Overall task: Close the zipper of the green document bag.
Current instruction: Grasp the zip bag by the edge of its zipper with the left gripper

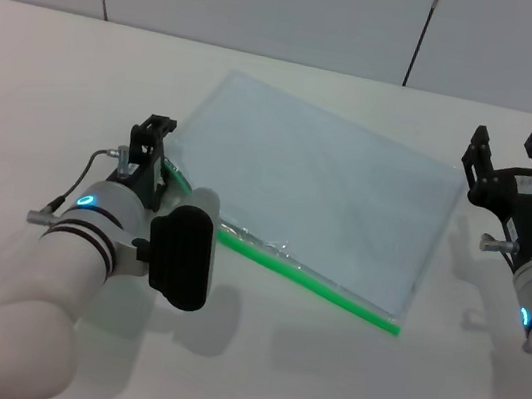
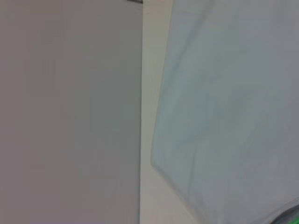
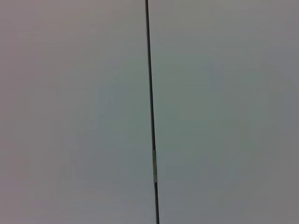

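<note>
I see the green document bag (image 1: 323,193) lying flat on the white counter (image 1: 318,380), turned at an angle, its far corner toward the wall panels (image 1: 277,4). The zipper (image 1: 318,284) runs along the bag's near long edge, from the left arm's end down to the bag's near right corner.

Left arm: the forearm reaches forward from the lower left and is angled toward the bag. The left pincer (image 1: 151,156) sits at the left end of the zipper, at the bag's near left corner. I cannot tell whether its fingers are open or closed, nor whether they grip the strip, because the wrist housing blocks the fingertips. The left wrist view shows the bag's translucent sheet (image 2: 233,112) close beneath the camera, with a sliver of green at one corner of the picture.

Right arm: it stands to the right of the bag, apart from it, wrist raised. The right pincer (image 1: 515,158) points up and away toward the wall, with its two black fingers spread open and holding nothing. The right wrist view shows only wall panels and a dark seam (image 3: 150,112).
</note>
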